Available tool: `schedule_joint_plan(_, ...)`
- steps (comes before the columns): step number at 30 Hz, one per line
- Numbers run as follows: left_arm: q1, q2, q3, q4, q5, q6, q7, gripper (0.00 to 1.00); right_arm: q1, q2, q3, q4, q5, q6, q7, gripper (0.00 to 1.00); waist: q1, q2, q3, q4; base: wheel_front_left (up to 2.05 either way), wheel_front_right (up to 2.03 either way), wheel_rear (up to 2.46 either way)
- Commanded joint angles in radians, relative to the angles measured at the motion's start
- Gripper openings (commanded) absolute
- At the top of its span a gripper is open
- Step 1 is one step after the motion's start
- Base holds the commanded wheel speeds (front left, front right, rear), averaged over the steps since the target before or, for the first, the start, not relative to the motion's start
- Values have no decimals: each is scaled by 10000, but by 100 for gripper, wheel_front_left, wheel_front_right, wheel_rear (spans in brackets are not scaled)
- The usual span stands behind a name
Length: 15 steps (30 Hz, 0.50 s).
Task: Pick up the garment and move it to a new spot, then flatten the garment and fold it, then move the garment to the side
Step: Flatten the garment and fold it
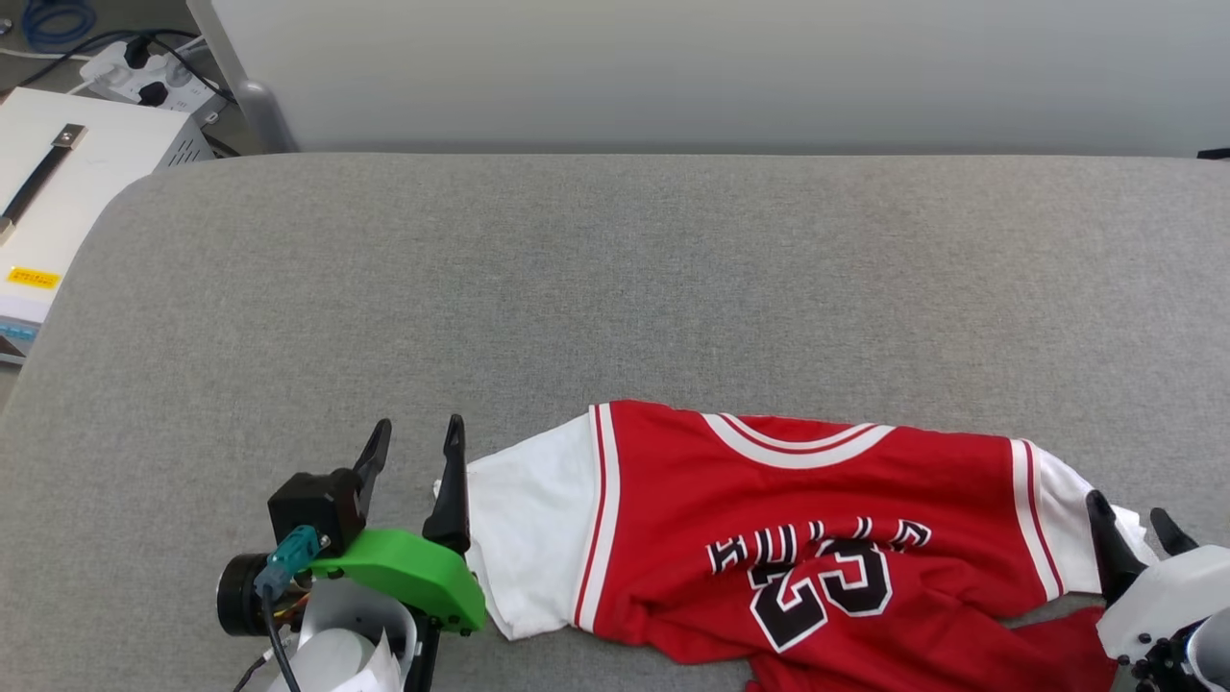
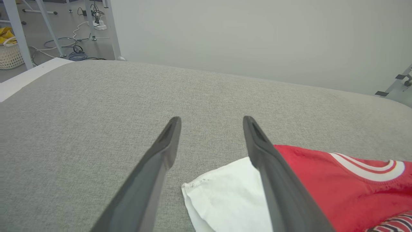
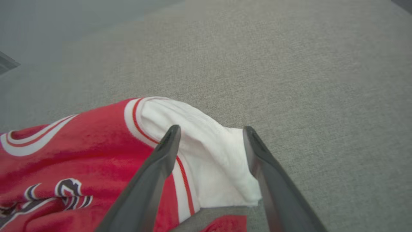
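The garment [image 1: 807, 538] is a red jersey with white sleeves, black lettering and the number 23. It lies crumpled along the near edge of the grey padded table [image 1: 615, 288], its lower part bunched at the bottom. My left gripper [image 1: 419, 437] stands open just left of the white left sleeve [image 2: 225, 193], its right finger at the sleeve's edge. My right gripper [image 1: 1134, 509] is open over the white right sleeve [image 3: 212, 161], and the cloth lies loose between its fingers.
A white box [image 1: 67, 183] with a strap and a power strip [image 1: 144, 72] with cables sit beyond the table's far left corner. A pale wall panel [image 1: 721, 67] runs behind the table. The grey surface stretches wide behind the garment.
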Motion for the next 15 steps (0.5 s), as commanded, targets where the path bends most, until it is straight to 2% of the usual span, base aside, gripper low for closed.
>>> schedule_joint_plan(1,103,92,52,39,-110,5,31,100,180,131,-56,-213,-145,-9,-343,100,0,-1,-83,-5,0,0,0)
schedule_joint_plan(6,139,256,135,141,-206,9,157,100,484,502,130,-1247,-866,-9,-1440,100,0,-1,-273,-64,0,0,0)
schedule_joint_plan(15,-266,673,196,427,-462,-229,900,100,1116,689,1336,-3132,-1595,-9,-2169,100,0,-1,-359,-310,0,0,0)
